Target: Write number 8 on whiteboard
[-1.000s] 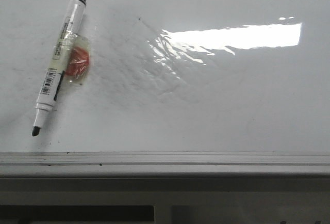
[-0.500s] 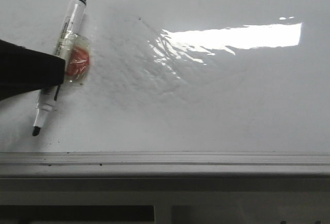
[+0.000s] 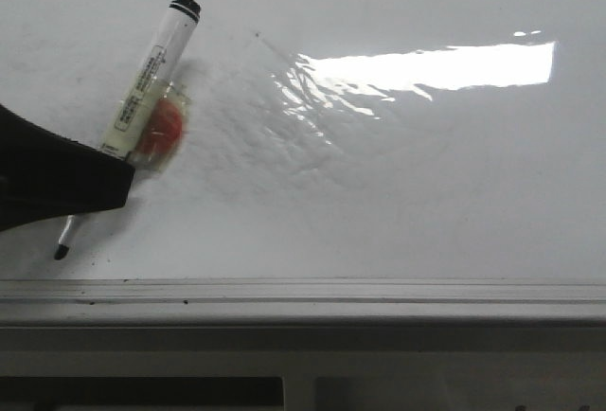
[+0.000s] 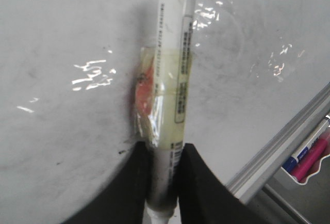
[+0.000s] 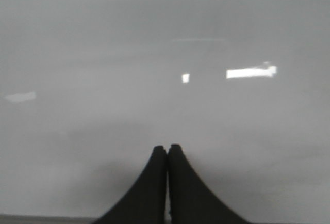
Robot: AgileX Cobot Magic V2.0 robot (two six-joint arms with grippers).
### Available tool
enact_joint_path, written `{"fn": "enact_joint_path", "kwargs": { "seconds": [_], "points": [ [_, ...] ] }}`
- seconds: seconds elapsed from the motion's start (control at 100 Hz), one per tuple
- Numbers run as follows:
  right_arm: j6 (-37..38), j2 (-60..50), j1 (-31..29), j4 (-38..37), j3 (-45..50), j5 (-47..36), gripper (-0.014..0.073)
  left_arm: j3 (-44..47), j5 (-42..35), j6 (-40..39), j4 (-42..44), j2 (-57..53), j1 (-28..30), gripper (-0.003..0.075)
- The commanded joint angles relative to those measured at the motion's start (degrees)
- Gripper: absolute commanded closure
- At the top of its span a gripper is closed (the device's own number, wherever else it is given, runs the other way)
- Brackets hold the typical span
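- Gripping the lower barrel of a white cylindrical marker pen [image 3: 142, 98], the black left gripper [image 4: 164, 182] is entering from the left edge of the front view, its two fingers [image 4: 198, 182] pressing the barrel from either side.
- Lying slanted in the upper left of the front frame, the marker is showing its black end cap [image 3: 185, 4] toward the top and its dark writing tip [image 3: 61, 252] toward the lower left, below the gripper.
- Sticking to the barrel's right side, a red-orange piece under clear tape [image 3: 161, 132] is resting against the large glossy white whiteboard [image 3: 398, 193].
- Filling nearly the whole front frame, the whiteboard is carrying a bright glare patch [image 3: 445, 65] at upper right, faint grey smudges near centre, and a grey metal edge rail [image 3: 303, 299] along the bottom.
- Showing no black figure 8 anywhere, the board surface is bearing only smudges and small specks.
- Pointing at a blurred pale surface, the black right gripper [image 5: 167, 182] is holding its fingers pressed together with nothing between them.
- Sitting in the lower right corner of the left wrist frame, a white tray [image 4: 309, 175] is containing blue and pink pens [image 4: 309, 154].
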Motion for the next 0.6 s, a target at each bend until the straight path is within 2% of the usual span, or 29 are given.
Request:
{"fn": "enact_joint_path", "kwargs": {
  "seconds": [0.0,0.14,0.25,0.44,0.59],
  "points": [
    [-0.2,1.2,4.1,0.2,-3.2,-2.9,0.0656,-1.6,-1.9,-0.3,-0.6,-0.1,-0.3,0.0741],
    [-6.3,4.3,13.6,1.5,-7.0,-1.6,0.0636,-2.1,-2.0,-0.3,0.3,-0.2,-0.3,0.0741],
    [-10.8,8.9,23.0,4.1,-10.4,-1.8,0.0522,-3.7,-2.2,-0.3,6.2,-0.2,-0.5,0.0741],
    [-12.6,20.4,39.5,4.1,-17.2,-5.7,0.0312,-6.2,-4.5,-0.3,24.4,-0.2,-0.5,0.0741],
    [-12.6,28.4,46.8,4.0,-21.6,-13.3,0.0298,-6.3,-10.2,-0.3,39.0,-0.2,-0.5,0.0741]
  ]
}}
